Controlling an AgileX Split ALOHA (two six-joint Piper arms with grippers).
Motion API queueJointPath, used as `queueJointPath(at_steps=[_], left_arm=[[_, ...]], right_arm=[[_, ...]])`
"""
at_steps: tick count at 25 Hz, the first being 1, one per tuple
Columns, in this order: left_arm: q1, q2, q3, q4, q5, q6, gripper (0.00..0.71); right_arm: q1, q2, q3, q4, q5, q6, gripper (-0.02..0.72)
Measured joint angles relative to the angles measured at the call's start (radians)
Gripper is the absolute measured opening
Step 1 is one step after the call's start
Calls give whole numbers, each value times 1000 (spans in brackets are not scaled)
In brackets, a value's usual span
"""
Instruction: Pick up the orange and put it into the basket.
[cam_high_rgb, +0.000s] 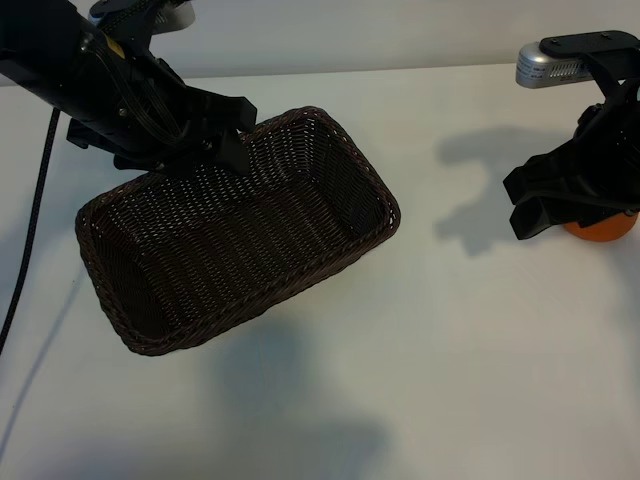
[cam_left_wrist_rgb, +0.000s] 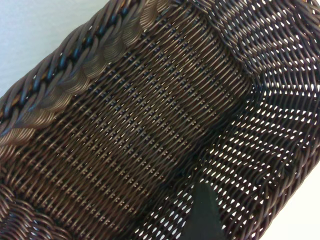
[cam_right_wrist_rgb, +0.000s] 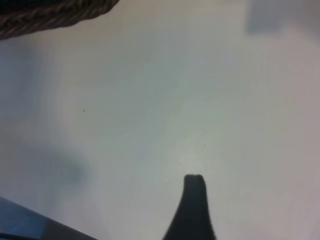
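Note:
The dark brown wicker basket (cam_high_rgb: 392, 212) rests on the table. My left gripper (cam_high_rgb: 232, 135) is open above its far long wall near the rim. In the left wrist view the basket (cam_left_wrist_rgb: 125, 125) fills the picture, with one dark finger (cam_left_wrist_rgb: 205, 215) over it. The orange (cam_high_rgb: 602, 230) lies on the table at the far right, mostly hidden behind my right gripper (cam_high_rgb: 522, 208). That gripper stands open just in front of the orange with nothing between its fingers. The right wrist view shows one finger (cam_right_wrist_rgb: 194, 210) over bare table and no orange.
The white table (cam_high_rgb: 470, 380) spreads between the basket and the right arm. A black cable (cam_high_rgb: 30, 230) runs down the left edge. A bit of the basket's rim (cam_right_wrist_rgb: 50, 15) shows far off in the right wrist view.

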Motion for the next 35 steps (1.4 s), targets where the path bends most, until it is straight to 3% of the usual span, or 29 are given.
queueJointPath(at_steps=[21,31,35], left_arm=[[0,0,0,0,0,0,564],[0,0,0,1,-55,-1,563],[0,-1,0,73,-18,-50,563]], right_arm=[[0,0,-1,0,0,0,581],[0,0,-1,0,-1,1,581],[0,0,-1,0,-2,1,581]])
